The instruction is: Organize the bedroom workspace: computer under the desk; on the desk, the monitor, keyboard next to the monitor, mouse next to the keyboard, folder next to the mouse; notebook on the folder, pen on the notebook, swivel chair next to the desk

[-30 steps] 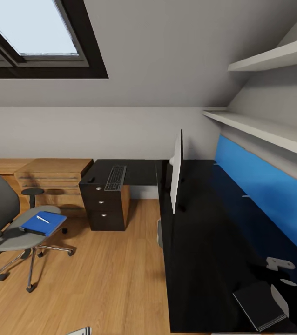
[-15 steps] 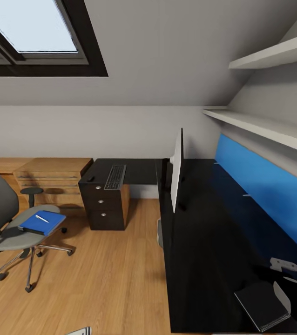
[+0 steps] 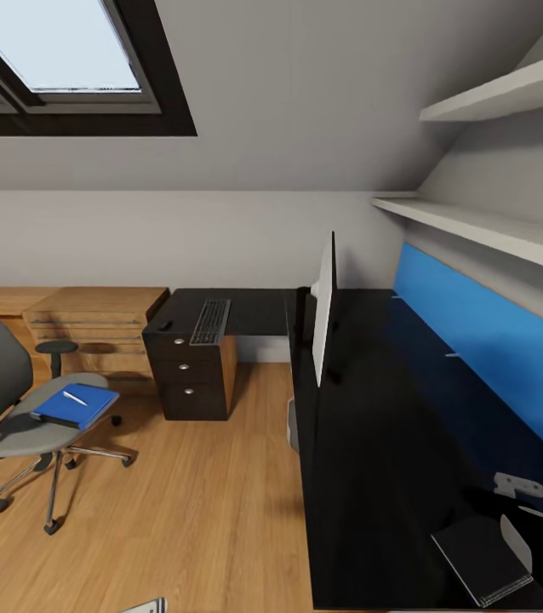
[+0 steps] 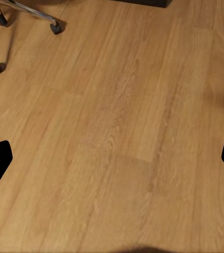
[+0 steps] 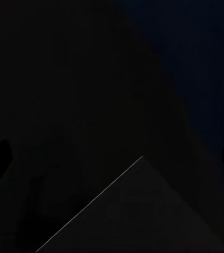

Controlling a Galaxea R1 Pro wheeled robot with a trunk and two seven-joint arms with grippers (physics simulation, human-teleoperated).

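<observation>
The grey swivel chair (image 3: pixel 12 426) stands on the floor at the left, with the blue folder (image 3: pixel 76 406) on its seat and a white pen (image 3: pixel 75 398) on top of the folder. A dark keyboard (image 3: pixel 211 323) and a small mouse (image 3: pixel 166 326) lie on the far black desk section. The monitor (image 3: pixel 322 311) stands edge-on on the long black desk (image 3: pixel 365 443). Near the desk's front right lies a black notebook (image 3: pixel 482 559). My left gripper (image 4: pixel 112 163) hangs open over bare floor. My right gripper (image 5: pixel 112 163) is open above the dark desk, over the notebook's corner (image 5: pixel 143 221).
A black drawer unit (image 3: pixel 190 375) stands under the far desk part, with a wooden dresser (image 3: pixel 97 328) beside it. A grey box (image 3: pixel 292 426) shows under the desk edge. A blue wall panel (image 3: pixel 484 358) and shelves (image 3: pixel 476 230) run along the right. Chair casters (image 4: pixel 55 26) are near my left gripper.
The whole head view has drifted slightly, so the camera moved. None of the things has changed place relative to the others.
</observation>
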